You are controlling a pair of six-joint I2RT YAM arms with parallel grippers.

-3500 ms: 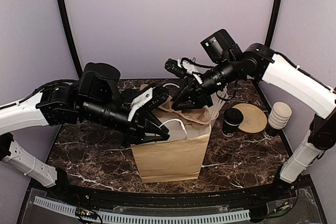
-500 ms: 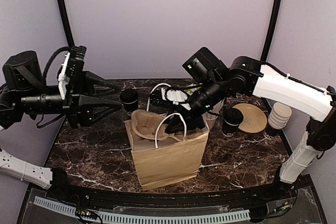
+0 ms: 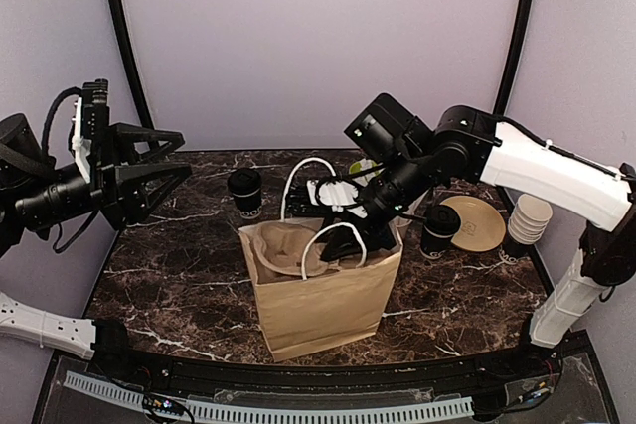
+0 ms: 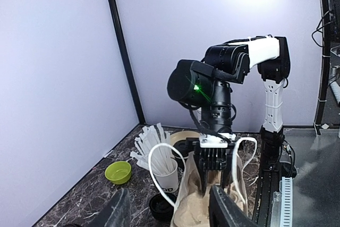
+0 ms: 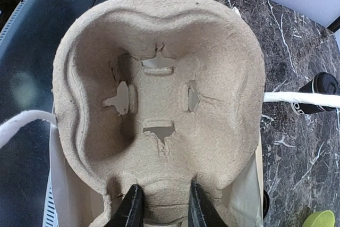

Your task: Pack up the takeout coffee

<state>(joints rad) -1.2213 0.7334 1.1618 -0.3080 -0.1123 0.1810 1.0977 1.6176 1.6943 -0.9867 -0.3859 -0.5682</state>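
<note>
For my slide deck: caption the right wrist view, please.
Right gripper pinches the pulp cup carrier by its narrow middle in the mouth of the paper bag.

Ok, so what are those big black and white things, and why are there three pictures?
They are two robot arms bolted to a marble table. One camera looks down from above, and each wrist carries another, so you get three views. In the middle stands a brown paper bag. The right fingers pinch the narrow middle of a cardboard cup carrier in the bag's mouth. The left fingers are open, holding nothing. On the table wait one lidded black coffee cup left of the bag, another on its right, a cup of straws, a stack of paper cups and a little green bowl.
</note>
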